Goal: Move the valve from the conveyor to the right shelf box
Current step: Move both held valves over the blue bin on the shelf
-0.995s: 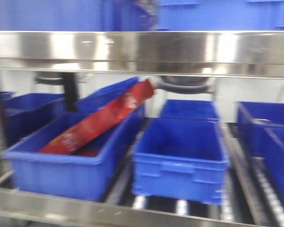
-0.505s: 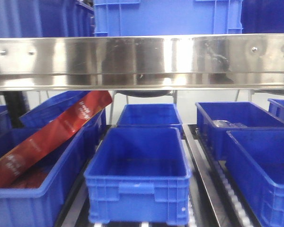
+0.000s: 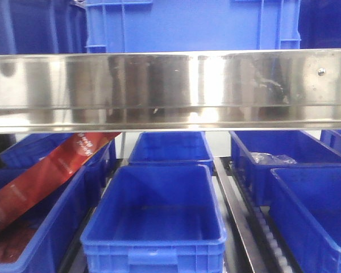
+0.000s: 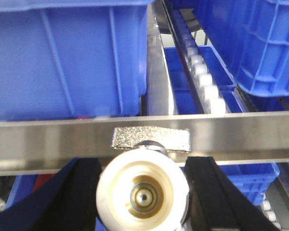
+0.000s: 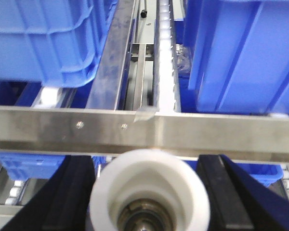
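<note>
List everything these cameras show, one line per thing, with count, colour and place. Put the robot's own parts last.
boxes: at least seven, blue, lower shelf; more on the upper shelf
red packet: one, red, leaning in the left box
clear wrapping: one, transparent, right rear box; contents unclear
shelf rail: one, silver, across the front
roller tracks: white, between boxes
valve: two, white, one in each gripper
left gripper: black, shut on valve
right gripper: black, shut on valve

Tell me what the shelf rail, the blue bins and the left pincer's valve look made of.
The shelf rail: likely stainless steel, polished, with mirror glare.
The blue bins: moulded plastic, glossy, ribbed walls.
The valve: cream plastic body, brassy core, rough grey metal handle, perhaps cast.
</note>
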Tool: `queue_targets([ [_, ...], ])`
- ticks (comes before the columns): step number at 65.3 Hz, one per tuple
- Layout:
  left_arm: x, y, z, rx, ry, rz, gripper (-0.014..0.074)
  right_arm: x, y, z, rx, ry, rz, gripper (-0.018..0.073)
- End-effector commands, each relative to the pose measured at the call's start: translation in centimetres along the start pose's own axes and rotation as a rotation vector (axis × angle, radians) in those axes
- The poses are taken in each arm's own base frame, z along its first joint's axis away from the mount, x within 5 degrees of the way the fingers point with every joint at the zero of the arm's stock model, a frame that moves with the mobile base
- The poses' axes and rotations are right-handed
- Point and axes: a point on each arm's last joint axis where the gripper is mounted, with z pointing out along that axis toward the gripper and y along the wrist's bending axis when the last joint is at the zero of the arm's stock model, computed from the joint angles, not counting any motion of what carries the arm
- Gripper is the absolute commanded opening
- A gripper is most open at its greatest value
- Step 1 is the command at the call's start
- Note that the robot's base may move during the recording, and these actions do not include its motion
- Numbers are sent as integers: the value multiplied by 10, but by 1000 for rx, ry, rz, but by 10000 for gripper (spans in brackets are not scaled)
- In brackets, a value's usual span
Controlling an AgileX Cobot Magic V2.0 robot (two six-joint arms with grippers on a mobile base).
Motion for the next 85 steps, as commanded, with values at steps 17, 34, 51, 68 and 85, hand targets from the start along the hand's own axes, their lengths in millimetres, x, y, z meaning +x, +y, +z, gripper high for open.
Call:
queue_targets([
  [17,-5,0,-2,4,-58,-2,-111,-8,0,-4,8,-82,-7,-168],
  [34,-5,0,-2,4,-58,-2,-111,-8,0,-4,8,-82,-7,-168],
  [51,-5,0,-2,4,-58,-2,-111,-8,0,-4,8,-82,-7,-168],
  [68,-5,0,-2,4,-58,-2,-111,-8,0,-4,8,-82,-7,-168],
  [85,-6,0,-2,3,-73,0,-111,-11,-1,-4,10,-112,-6,-168],
])
